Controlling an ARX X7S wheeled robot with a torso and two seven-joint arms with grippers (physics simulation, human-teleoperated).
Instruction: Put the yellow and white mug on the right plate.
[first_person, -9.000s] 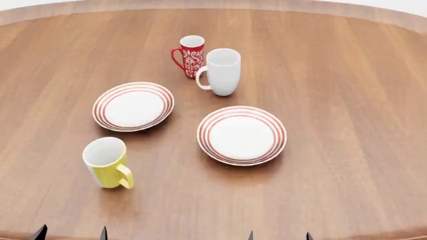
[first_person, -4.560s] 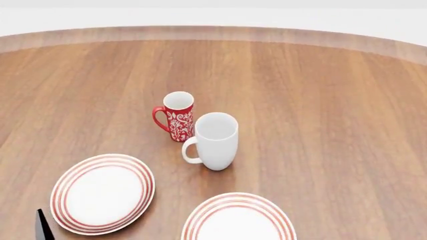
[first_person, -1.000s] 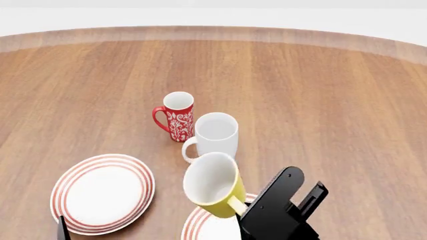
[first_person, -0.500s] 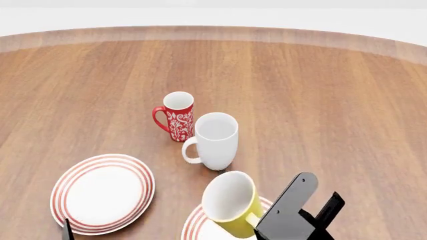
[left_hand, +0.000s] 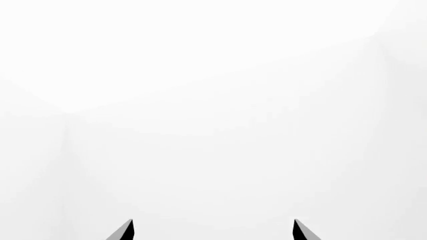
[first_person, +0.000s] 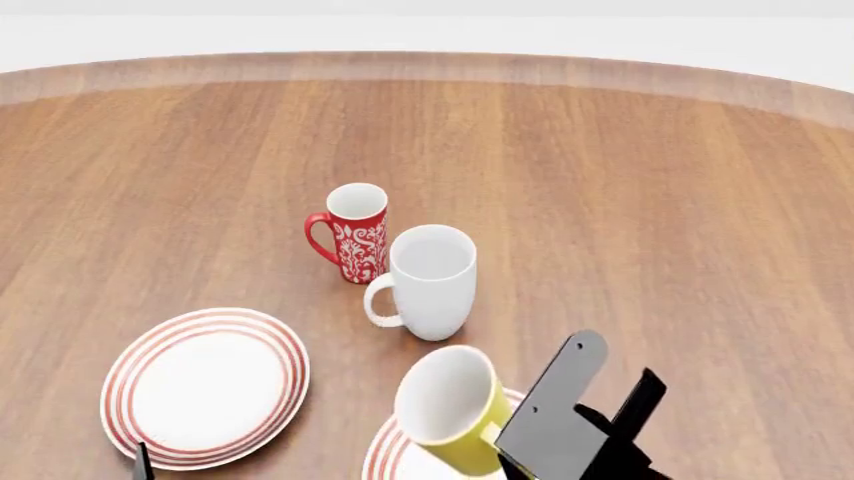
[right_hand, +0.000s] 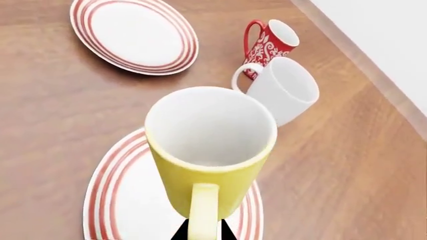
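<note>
You were at the placing step: your right gripper (first_person: 514, 462) held the yellow and white mug (first_person: 450, 408) by its handle, its jaws closed on that yellow loop, as the right wrist view showed at the frame's edge; the mug hung tilted over the right plate (right_hand: 120, 200), and I could not tell from either view whether its base touched the plate yet. By my judgement the carrying was nearly done and only the setting-down remained; the next move called for you to right the mug, lower it onto the plate's white middle rather than its red-ringed rim, and only then let the jaws part. The plain white mug (first_person: 430, 281) stood near the plate's far side, with the red floral mug (first_person: 352, 231) just behind it, so a careless swing could have knocked either one.

Your left gripper (left_hand: 212, 230) showed only 2 dark fingertips set apart against blank white, holding nothing.

The surface was a broad round wooden table (first_person: 641, 180) with a paler edge; the other plate (first_person: 207, 386) lay apart to the left; beyond the table the room was plain white, without detail.
</note>
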